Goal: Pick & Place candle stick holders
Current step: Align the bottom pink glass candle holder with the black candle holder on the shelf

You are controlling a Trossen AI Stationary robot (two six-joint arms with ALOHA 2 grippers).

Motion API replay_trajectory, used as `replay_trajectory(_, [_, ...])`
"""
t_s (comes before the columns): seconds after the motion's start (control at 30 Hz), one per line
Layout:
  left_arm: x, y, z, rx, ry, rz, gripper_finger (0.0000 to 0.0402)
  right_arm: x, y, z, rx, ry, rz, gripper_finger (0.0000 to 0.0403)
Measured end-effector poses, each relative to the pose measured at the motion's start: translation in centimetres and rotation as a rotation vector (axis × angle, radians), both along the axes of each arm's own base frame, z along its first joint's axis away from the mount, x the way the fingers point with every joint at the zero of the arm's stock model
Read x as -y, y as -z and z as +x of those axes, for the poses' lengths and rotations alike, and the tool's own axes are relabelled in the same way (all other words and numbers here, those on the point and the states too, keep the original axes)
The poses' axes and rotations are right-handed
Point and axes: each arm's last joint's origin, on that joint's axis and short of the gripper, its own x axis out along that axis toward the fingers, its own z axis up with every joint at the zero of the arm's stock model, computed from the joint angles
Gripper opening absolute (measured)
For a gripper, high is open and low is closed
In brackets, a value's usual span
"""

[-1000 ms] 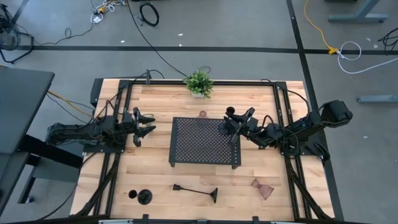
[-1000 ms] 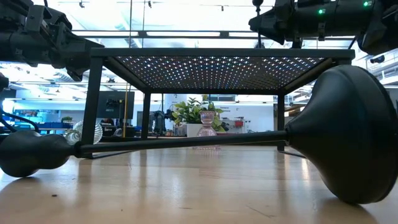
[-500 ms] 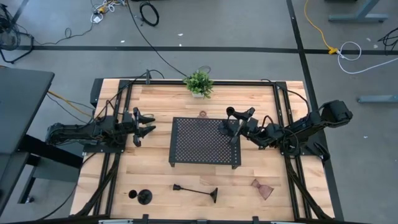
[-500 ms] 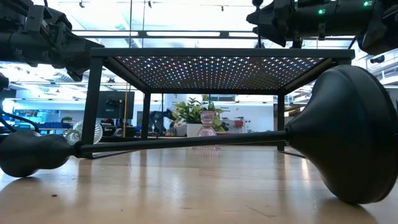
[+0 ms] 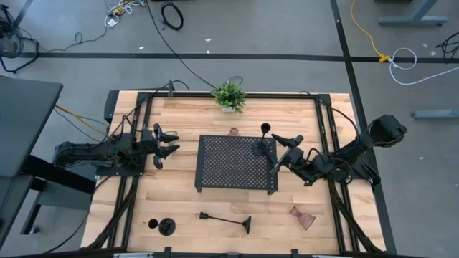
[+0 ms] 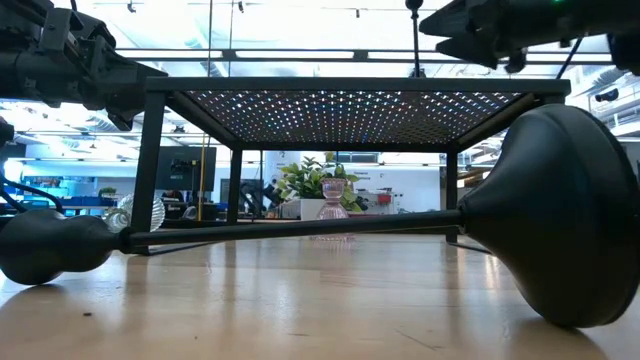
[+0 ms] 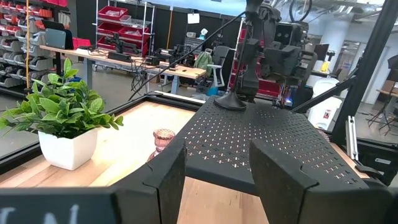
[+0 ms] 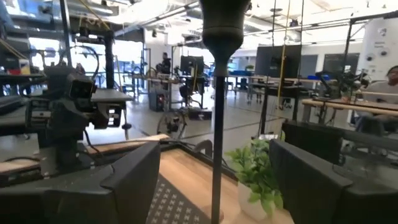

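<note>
i count three black stemmed holders: one upright (image 5: 265, 140) on the black tray (image 5: 229, 163), two on the tabletop (image 5: 186, 215) before it. my right tool (image 5: 289, 152) hangs released beside the tray; my left tool (image 5: 166, 145), spread, holds nothing.

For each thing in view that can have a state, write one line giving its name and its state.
Black holder on tray: upright, released.
Long black holder: lying on its side.
Short black holder: state unclear.
Pink glass cup: upright.
Right hand: open, beside the tray.
Left hand: open, empty.
</note>
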Motion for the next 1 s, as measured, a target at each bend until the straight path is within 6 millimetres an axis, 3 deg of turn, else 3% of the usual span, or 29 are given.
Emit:
replay_trajectory(0.43, [0.0,0.0,0.0,0.0,0.0,0.0,0.0179,-4.6,-0.6,-3.2,-0.068,0.084,0.09,0.03])
replay_trajectory(0.53, [0.0,0.0,0.0,0.0,0.0,0.0,0.0179,-5.9,-1.9,-3.6,-0.116,0.139,0.113,0.03])
replay_trajectory(0.7, [0.0,0.0,0.0,0.0,0.0,-0.001,0.0179,-8.3,-5.1,-3.8,-0.121,0.067,0.108,0.03])
replay_trajectory(1.0, [0.0,0.0,0.0,-0.002,0.011,-0.001,0.0179,-11.7,-9.1,-4.1,-0.129,-0.024,0.103,0.03])
